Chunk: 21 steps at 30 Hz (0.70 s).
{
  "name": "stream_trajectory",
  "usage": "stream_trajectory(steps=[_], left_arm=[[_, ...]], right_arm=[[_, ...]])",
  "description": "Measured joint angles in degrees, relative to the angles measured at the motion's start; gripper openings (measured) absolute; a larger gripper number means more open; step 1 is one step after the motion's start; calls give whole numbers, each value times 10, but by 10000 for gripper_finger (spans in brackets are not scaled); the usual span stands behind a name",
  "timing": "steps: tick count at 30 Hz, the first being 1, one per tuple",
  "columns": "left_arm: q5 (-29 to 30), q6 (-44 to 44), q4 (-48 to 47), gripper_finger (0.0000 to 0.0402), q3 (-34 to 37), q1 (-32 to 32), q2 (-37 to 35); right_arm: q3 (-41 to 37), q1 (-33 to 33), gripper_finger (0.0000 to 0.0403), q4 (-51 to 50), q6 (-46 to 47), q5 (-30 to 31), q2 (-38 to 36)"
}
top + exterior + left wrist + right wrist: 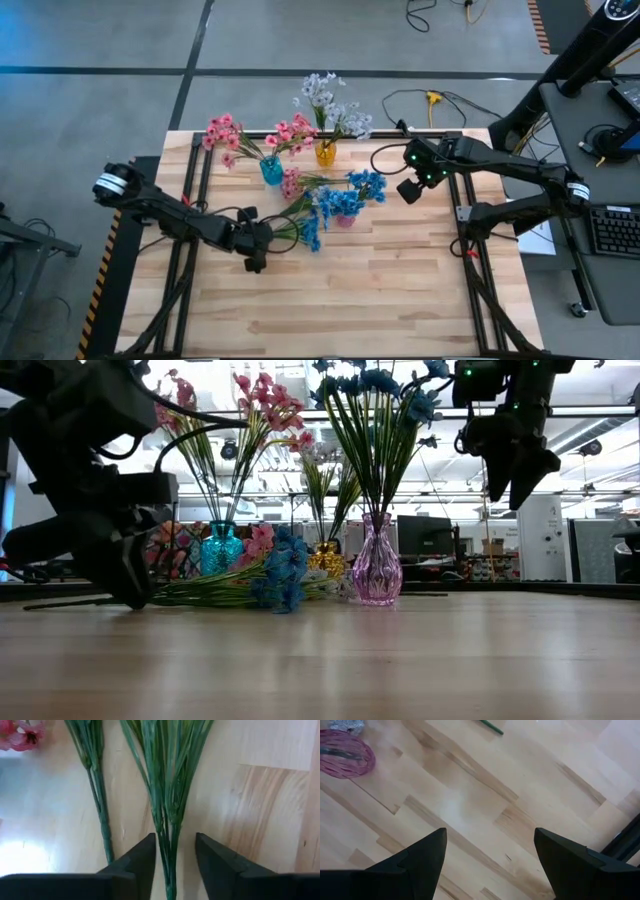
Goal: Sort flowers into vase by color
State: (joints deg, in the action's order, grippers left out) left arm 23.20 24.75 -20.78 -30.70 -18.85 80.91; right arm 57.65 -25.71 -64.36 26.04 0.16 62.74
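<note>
Blue flower spray (312,232) is seen from above lying mid-table, left gripper (256,262) at its stems. At table level, bare wood is left ahead. At the left wrist, stems (167,845) are straddled by spread jaws. The right gripper (490,855) is held wide apart above bare boards.

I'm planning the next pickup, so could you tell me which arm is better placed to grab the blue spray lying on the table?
Left: the left gripper already straddles its stems; the right gripper hangs raised.
</note>
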Motion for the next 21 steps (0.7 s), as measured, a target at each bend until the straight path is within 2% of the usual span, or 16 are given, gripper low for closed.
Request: stream_trajectory(steps=[8,14,21], left_arm=[[0,1,2,10,-8,0,21],[-6,3,-10,5,-16,-2,18],[-32,6,-68,2,-39,-9,-6]], right_arm=[[0,0,292,1,0,0,0],[0,0,292,1,0,0,0],[0,0,292,1,-5,-1,-1]])
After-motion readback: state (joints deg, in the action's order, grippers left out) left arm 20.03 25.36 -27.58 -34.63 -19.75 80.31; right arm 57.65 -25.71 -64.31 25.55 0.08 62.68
